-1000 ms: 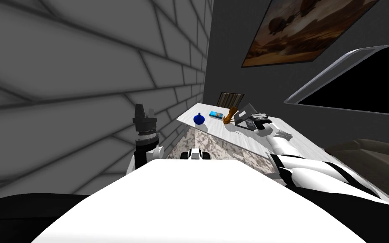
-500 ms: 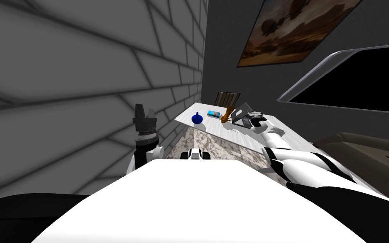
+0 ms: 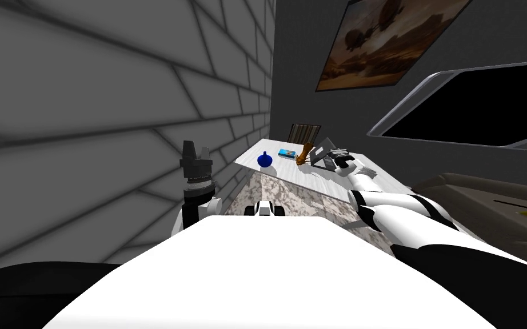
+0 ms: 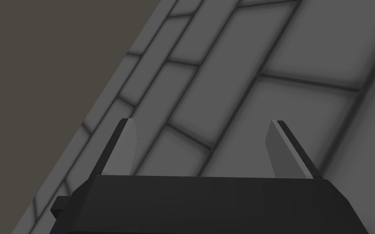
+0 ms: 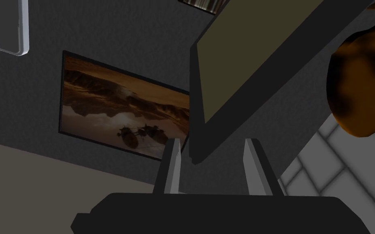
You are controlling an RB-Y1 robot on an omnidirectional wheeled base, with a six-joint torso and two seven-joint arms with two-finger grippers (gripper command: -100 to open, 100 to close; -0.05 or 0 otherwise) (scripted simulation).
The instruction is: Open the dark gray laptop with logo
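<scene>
Laptop: the dark gray laptop (image 3: 322,149) sits at the far end of the white surface (image 3: 302,172), near the dark wall; its lid is part way up and tilted, not flat
My right jaws: narrow, with a corner of the lid between the two fingers (image 5: 173,164); they are not pinching it, with clear gaps beside it
My left jaws: wide and holding nothing, up by the brick wall, well away from the surface
Step now: I think I am lifting the lid; the job looks started but not done, since the lid leans low
How to do it well: move my right hand in a curve around where the lid joins the base, up and then back, not straight up; a straight pull could drag the whole laptop or let the thin lid slip out
Grip: I do not hold the corner yet, so go slow and gentle; a hard tug could twist the lid or make it pop free and fall shut
Watch out: an orange-brown figure (image 3: 304,154) stands just beside the laptop and close to my right jaws; swing clear so it does not tip
Further off: a blue vase (image 3: 264,160) and a small blue box (image 3: 286,153) are on the same surface, apart from the laptop; no need to go near them
When to stop: when the screen stands up tall, then let go
</scene>
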